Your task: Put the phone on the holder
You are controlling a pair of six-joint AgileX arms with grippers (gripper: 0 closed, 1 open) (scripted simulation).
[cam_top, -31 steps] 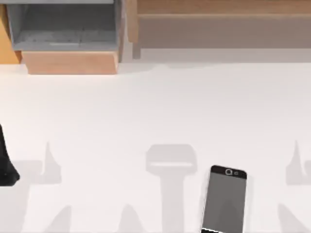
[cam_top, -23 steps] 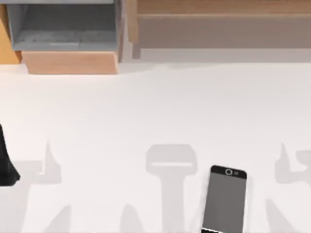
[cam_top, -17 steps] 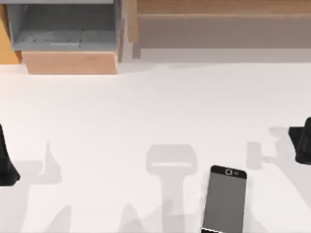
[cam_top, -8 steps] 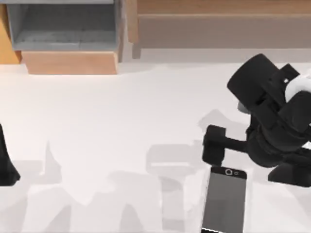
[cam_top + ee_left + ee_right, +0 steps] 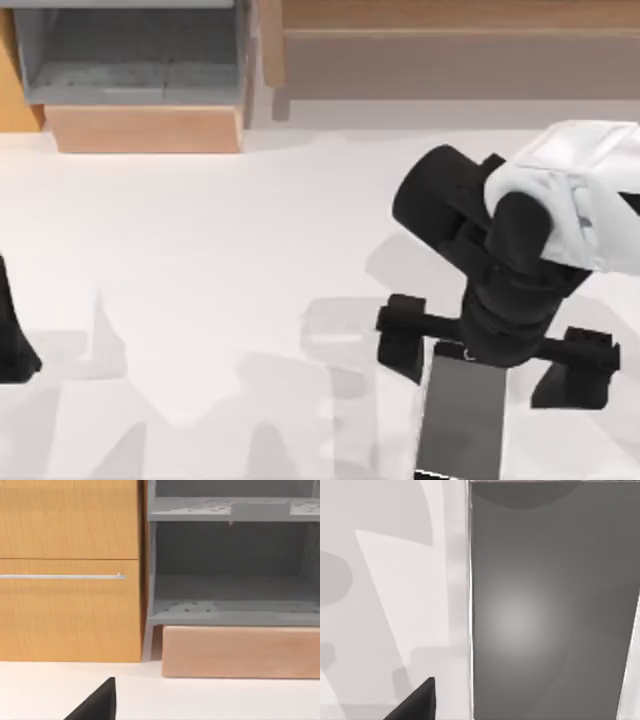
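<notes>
**Right arm over the phone, jaws wide, no grip yet**

The phone [image 5: 462, 420] lies flat, screen up, on the white table [image 5: 250, 230], at the near edge, right of centre. Its far end w/ the ring mark sits under the arm's wrist. In the right wrist view the grey screen [image 5: 545, 610] looks close and square-on, so the camera looks straight down at it.

The right gripper [image 5: 492, 358] hangs directly over the phone's far end. Its fingers [image 5: 400, 335] are spread wide, one to each side of the phone and clear of both long edges. My read: they're set that way to straddle the narrow width and close across it, since a flat slab can only be taken by its edges. Whether the tips are down at table level I can't tell.

No holder that I can pick out for sure. Well beyond the phone, at the table's far side, stand a pale wood block [image 5: 145, 128] and a grey open shelf unit [image 5: 230, 560] beside a wood cabinet [image 5: 70, 570].

The left arm [image 5: 12, 335] is parked far to the phone's left, at the table's edge; its fingers' state I can't tell.
</notes>
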